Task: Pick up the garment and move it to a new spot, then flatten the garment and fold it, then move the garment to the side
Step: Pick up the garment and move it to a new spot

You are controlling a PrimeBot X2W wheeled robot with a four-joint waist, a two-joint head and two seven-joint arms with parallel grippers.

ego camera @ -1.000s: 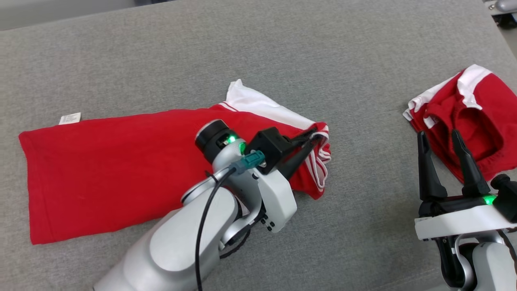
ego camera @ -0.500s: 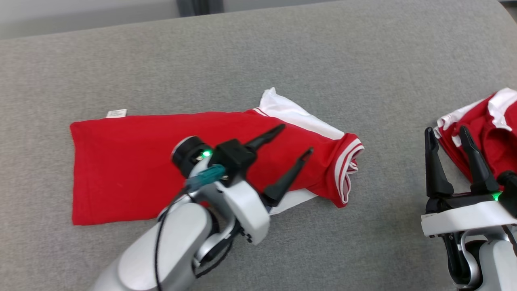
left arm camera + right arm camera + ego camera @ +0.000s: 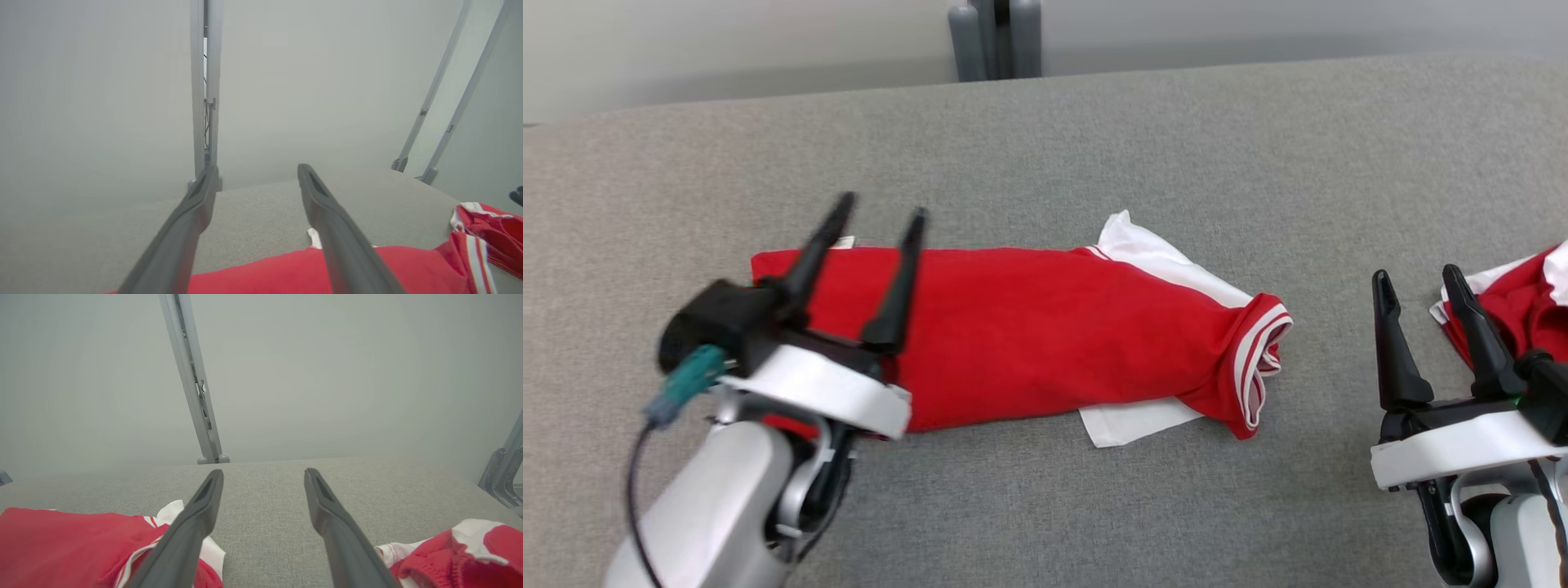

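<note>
Folding step looks to be in hand. The garment, a red shirt w/ white trim, lies mid-table as a long narrow band running L to R. The hem end is at the L and the striped cuff is bunched at the R end. A white flap pokes out from under the near edge, so the band isn't tidy yet. L gripper sits over the hem end, fingers spread apart w/ nothing btw them. Its wrist view looks out across the table w/ red cloth low in the picture, so it seems clear of the fabric (can't tell for sure whether the finger bases brush it). R gripper is also apart and empty, parked well to the R of the cuff and just beside a second red-and-white garment at the table's R edge. Prob. next is a crosswise fold. That calls for pinching one end through all layers, i.e. not only the top one, then lifting it low and laying it over the other end. The white flap needs tucking or it'll slide out further. R gripper could take the cuff end, but should keep off the other garment.
</note>
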